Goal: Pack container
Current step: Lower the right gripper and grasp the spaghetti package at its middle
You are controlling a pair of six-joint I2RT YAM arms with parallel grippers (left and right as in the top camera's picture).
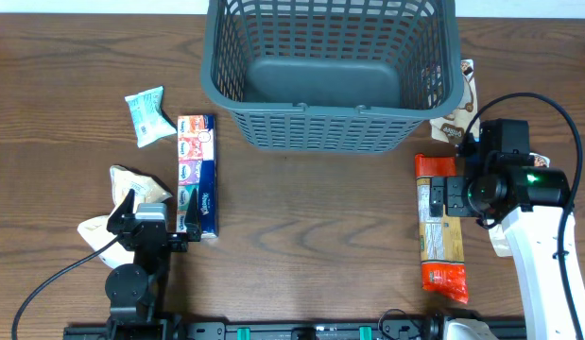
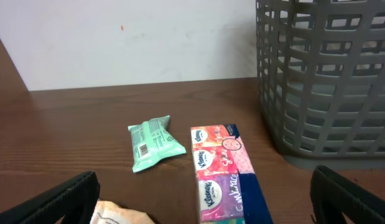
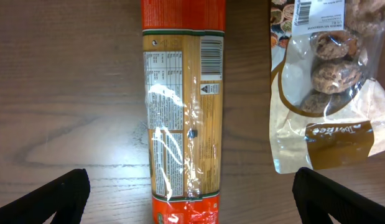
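The container is a large dark grey lattice basket at the back centre of the table, with nothing showing inside; its wall fills the right of the left wrist view. A Kleenex tissue pack lies in front of my left gripper, which is open well above the table. A green wipes packet lies further back. My right gripper hangs open above an orange-and-red pasta pack, its fingers either side of the pack and apart from it.
A bag of dried mushrooms lies beside the basket's right corner. A beige packet sits by my left finger, with a cream packet nearer me. A black cable loops at the front left.
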